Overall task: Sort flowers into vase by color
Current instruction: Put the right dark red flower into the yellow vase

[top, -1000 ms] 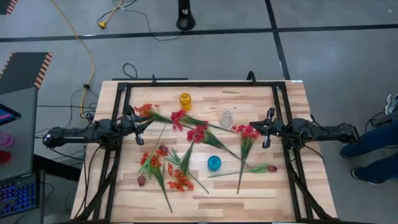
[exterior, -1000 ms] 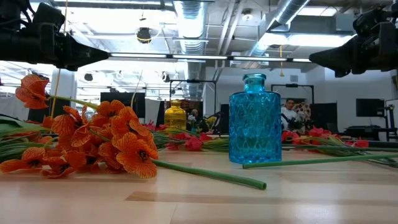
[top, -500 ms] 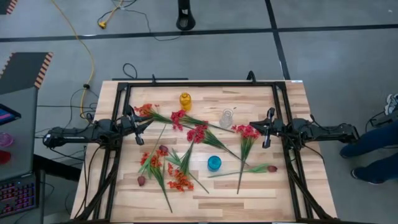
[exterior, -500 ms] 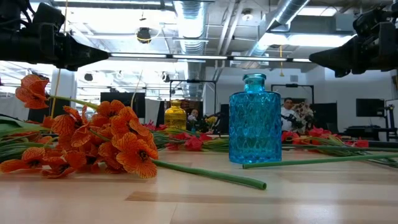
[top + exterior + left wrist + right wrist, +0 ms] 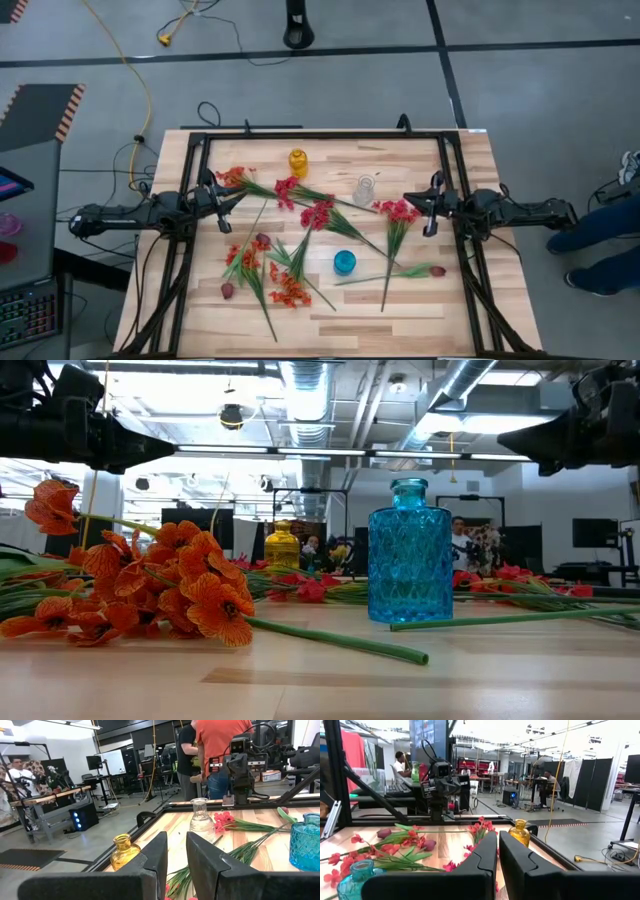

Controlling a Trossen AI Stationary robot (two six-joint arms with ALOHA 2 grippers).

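Note:
Flowers lie scattered flat on the wooden table (image 5: pixel 470 160). Orange-red sprays (image 5: pixel 288 290) lie at the near left, and another (image 5: pixel 232 178) lies by my left gripper. Crimson-pink sprays (image 5: pixel 318 213) lie in the middle, and one (image 5: pixel 397 210) lies under my right gripper's reach. Dark maroon buds (image 5: pixel 437 271) lie at the near right and near left (image 5: pixel 227 290). Three vases stand upright: yellow (image 5: pixel 298 162), clear (image 5: pixel 364 189), blue (image 5: pixel 344 262). My left gripper (image 5: pixel 232 203) hovers level at the table's left side. My right gripper (image 5: pixel 408 203) hovers at the right. The left is slightly open, the right is shut, and both hold nothing.
A black frame rail (image 5: pixel 320 136) runs around the table's far edge and down both sides. A person (image 5: pixel 600 235) stands off the table's right edge. Bare wood lies along the near edge (image 5: pixel 400 325) and the far right corner.
My right gripper has tipped its fingers upward a little while staying in place. The left arm and the flowers have kept still.

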